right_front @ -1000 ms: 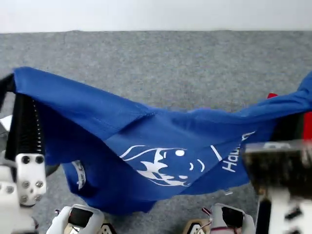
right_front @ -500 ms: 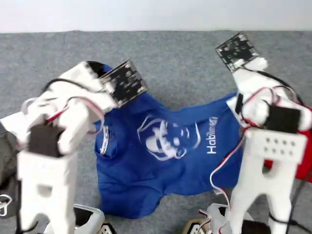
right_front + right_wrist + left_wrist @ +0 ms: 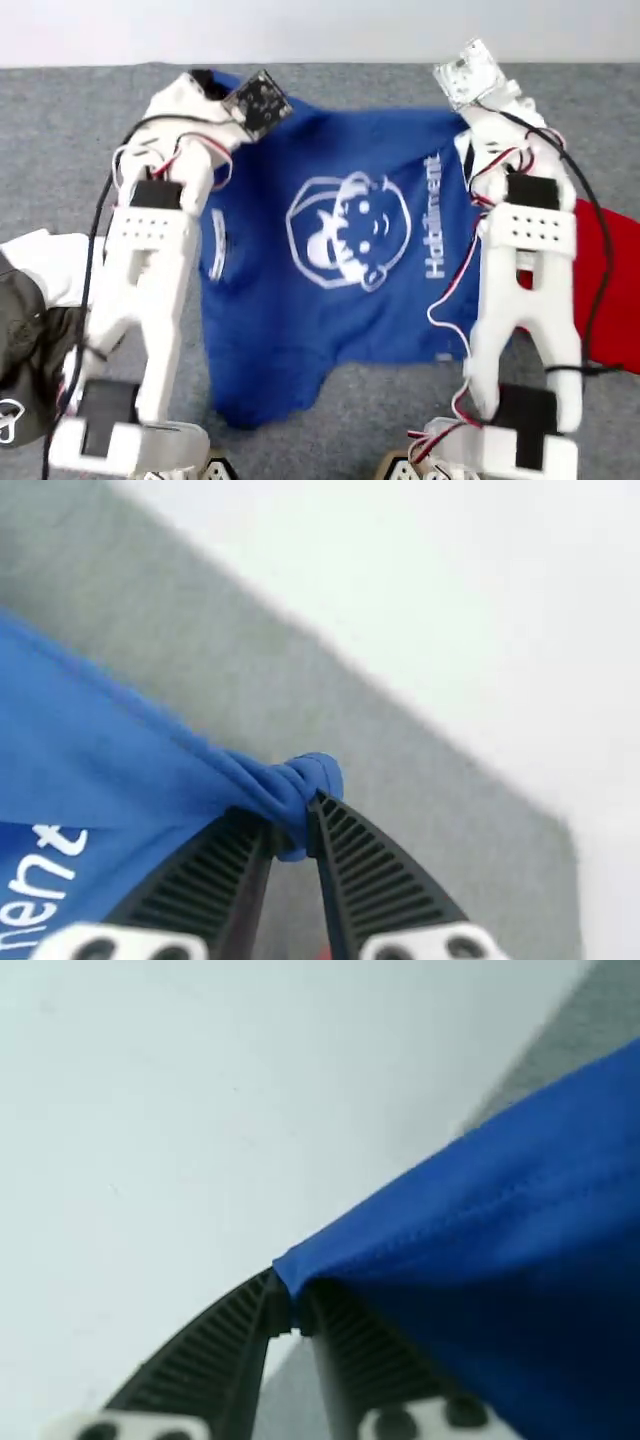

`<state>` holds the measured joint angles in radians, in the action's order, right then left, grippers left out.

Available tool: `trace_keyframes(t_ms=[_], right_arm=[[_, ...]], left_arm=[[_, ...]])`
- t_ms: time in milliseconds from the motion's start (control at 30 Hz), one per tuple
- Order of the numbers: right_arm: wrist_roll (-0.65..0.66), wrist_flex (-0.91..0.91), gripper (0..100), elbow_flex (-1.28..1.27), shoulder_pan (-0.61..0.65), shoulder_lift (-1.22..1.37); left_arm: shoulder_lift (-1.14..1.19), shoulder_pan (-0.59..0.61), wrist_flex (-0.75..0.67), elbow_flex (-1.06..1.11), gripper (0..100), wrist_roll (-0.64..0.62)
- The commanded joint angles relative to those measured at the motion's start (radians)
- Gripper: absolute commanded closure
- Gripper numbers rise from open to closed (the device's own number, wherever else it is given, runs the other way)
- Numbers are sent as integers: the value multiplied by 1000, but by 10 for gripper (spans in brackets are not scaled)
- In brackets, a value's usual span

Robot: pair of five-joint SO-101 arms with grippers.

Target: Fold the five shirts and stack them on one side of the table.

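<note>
Evidently the blue shirt (image 3: 340, 260) looked light, limp cloth, best held at its corners; it lay spread on the grey surface (image 3: 400, 90), the left claw (image 3: 290, 1310) and right claw (image 3: 298, 820) each pinching a far corner. Right of it lay one red shirt (image 3: 605, 260), and left of it, seemingly, one white garment (image 3: 40, 265) and one dark one (image 3: 20, 340).

We find one line of white lettering (image 3: 435, 215) on the blue shirt (image 3: 300, 330), printed across the chest just beside a white cartoon face (image 3: 350, 228). The last few letters of that line also show in the right wrist view. A white neck label (image 3: 216, 252) on the same shirt carries print too small for us to tell.
</note>
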<state>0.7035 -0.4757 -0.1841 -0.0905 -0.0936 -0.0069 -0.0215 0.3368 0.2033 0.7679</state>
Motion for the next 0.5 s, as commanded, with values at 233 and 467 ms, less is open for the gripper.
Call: trace_keyframes(t_ms=[233, 467], right_arm=[[103, 162, 989, 201, 15, 208], [121, 21, 989, 221, 10, 219]], left_arm=[[342, -5, -41, -464, 994, 6], [296, -35, 374, -532, 994, 8]])
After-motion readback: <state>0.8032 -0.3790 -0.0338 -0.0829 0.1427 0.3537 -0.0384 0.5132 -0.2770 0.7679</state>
